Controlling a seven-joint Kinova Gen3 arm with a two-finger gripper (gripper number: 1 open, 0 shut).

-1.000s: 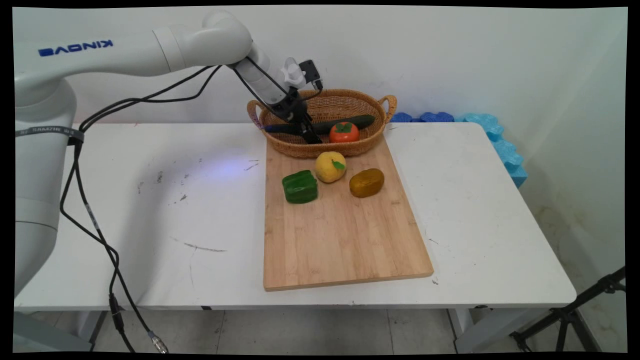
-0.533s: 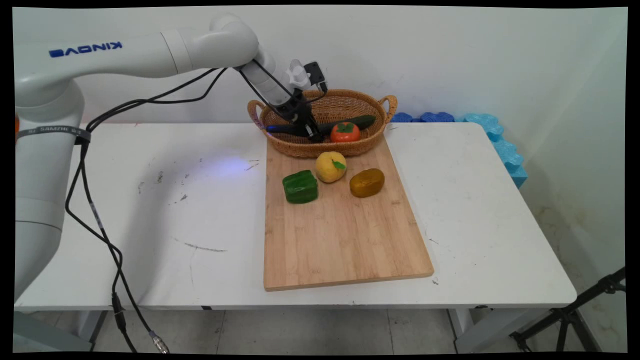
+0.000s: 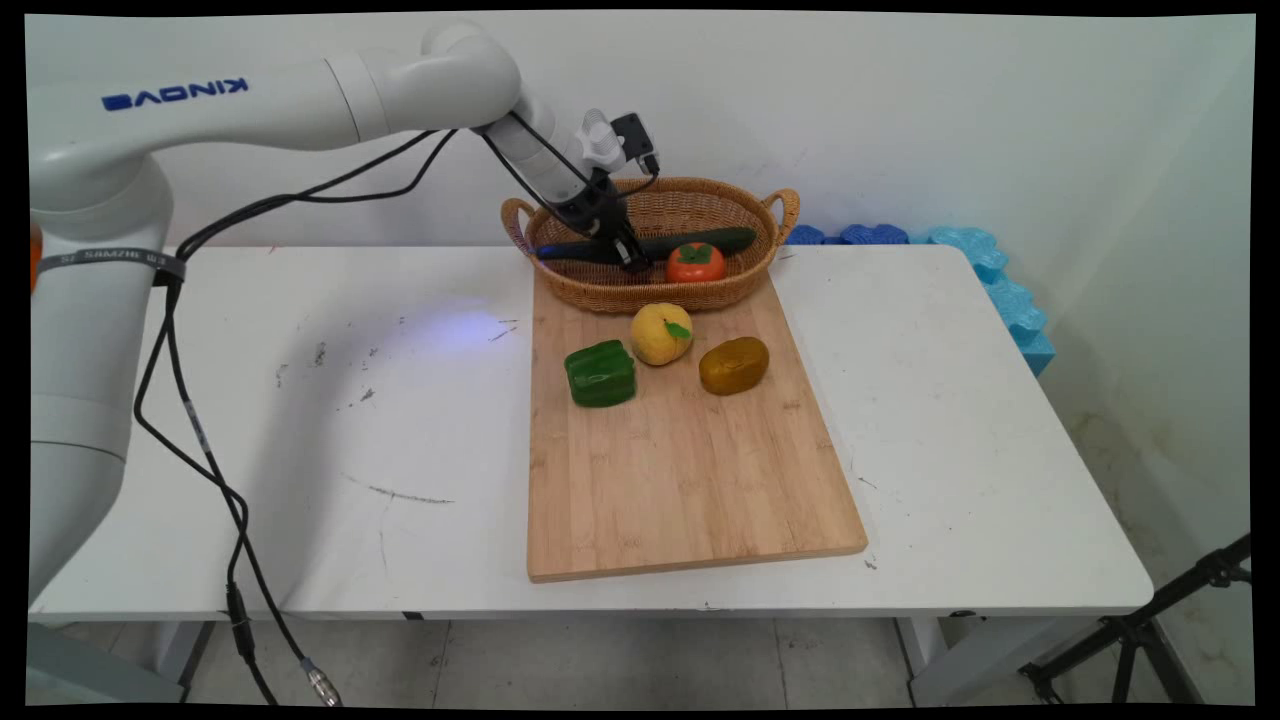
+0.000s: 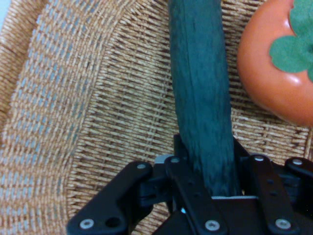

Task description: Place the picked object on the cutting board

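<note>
Since the earlier frame, the cucumber (image 3: pixel 690 243) has been gripped inside the basket (image 3: pixel 655 292). It is clamped near its middle by the gripper (image 3: pixel 628 260), fingers (image 4: pixel 195 196) closed on it, lying lengthwise along the basket, just behind the tomato (image 3: pixel 696 262).

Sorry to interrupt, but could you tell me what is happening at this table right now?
The white arm's black two-finger gripper is down inside the oval wicker basket and shut on the long dark green cucumber. A round orange-red persimmon lies in the basket right beside it. In front of the basket, on the bamboo cutting board, sit a green bell pepper, a yellow citrus fruit and a brownish-yellow potato, all untouched.
</note>
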